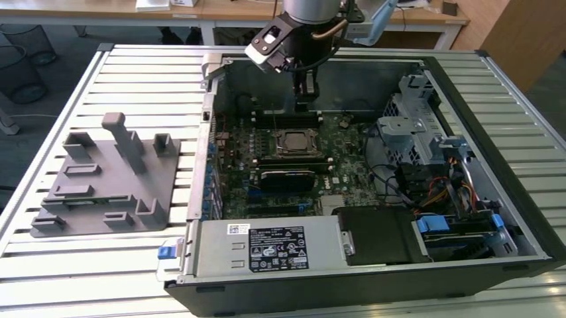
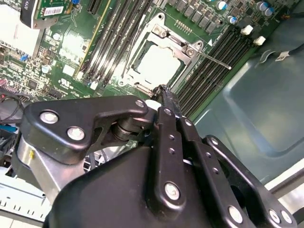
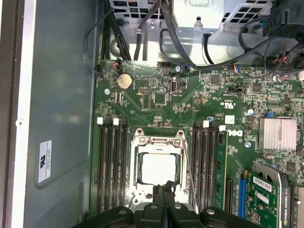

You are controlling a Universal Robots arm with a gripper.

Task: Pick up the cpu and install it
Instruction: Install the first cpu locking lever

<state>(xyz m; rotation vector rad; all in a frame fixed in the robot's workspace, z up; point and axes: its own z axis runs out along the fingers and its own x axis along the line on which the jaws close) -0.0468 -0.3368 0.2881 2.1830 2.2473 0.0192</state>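
Observation:
The cpu point(image 3: 156, 168) lies flat as a pale silvery square inside the dark socket frame point(image 3: 157, 140) on the green motherboard, between two banks of memory slots. It also appears in the second wrist view point(image 2: 156, 64) and in the exterior view point(image 1: 295, 142). My gripper point(image 3: 164, 194) hangs just above the board at one edge of the socket, its two black fingers pressed together with nothing visible between them. In the exterior view the gripper point(image 1: 303, 99) stands over the far part of the board, a little beyond the socket.
The open computer case point(image 1: 495, 86) rests on a slatted metal table. A grey plastic holder tray point(image 1: 106, 179) lies at the exterior view's left. Drive cages and cables point(image 1: 425, 146) crowd the exterior view's right, with the power supply point(image 1: 274, 248) at the near side. A socket lever point(image 2: 213, 61) sticks up from the frame.

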